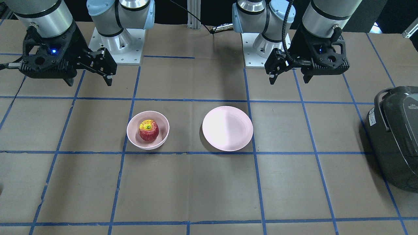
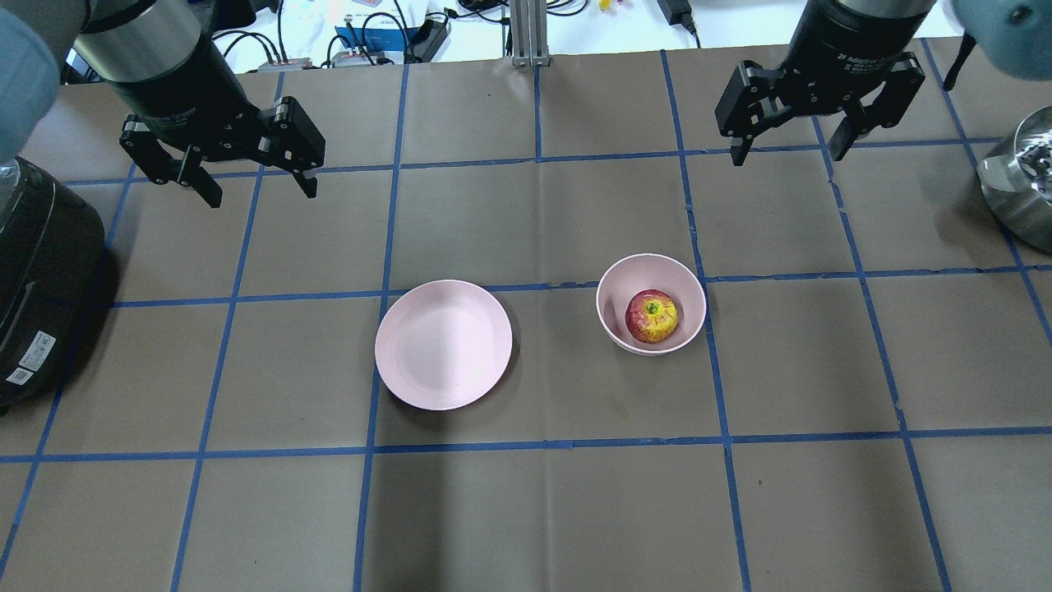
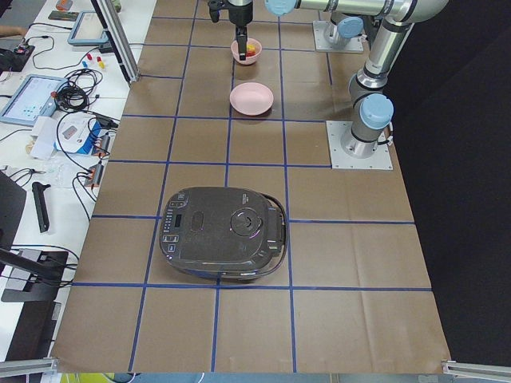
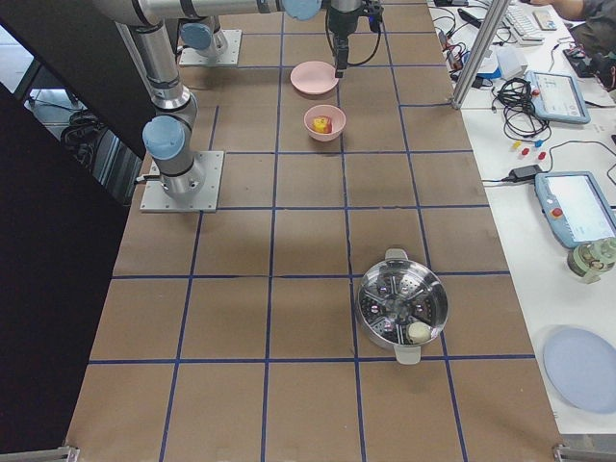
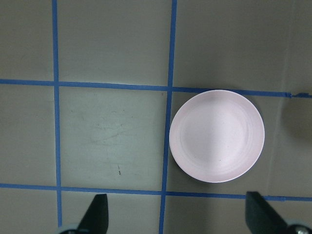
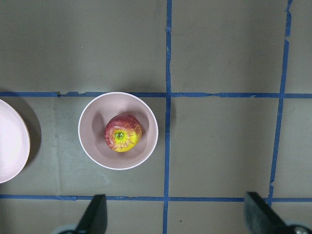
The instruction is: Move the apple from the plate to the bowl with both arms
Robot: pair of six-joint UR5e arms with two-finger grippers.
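The red apple (image 1: 149,130) with a yellow-green stem patch sits inside the deep pink bowl (image 1: 164,128); both also show in the overhead view, apple (image 2: 652,316) and bowl (image 2: 612,288), and in the right wrist view, apple (image 6: 123,133). The flat pink plate (image 1: 227,128) lies bare beside the bowl, and also shows overhead (image 2: 444,344) and in the left wrist view (image 5: 217,135). My left gripper (image 2: 261,196) is open and empty, raised behind the plate. My right gripper (image 2: 787,154) is open and empty, raised behind and to the right of the bowl.
A black rice cooker (image 2: 33,279) stands at the table's left end. A steel steamer pot (image 2: 1019,181) stands at the right end. Blue tape lines grid the brown table. Cables and devices lie on the bench beyond the far edge.
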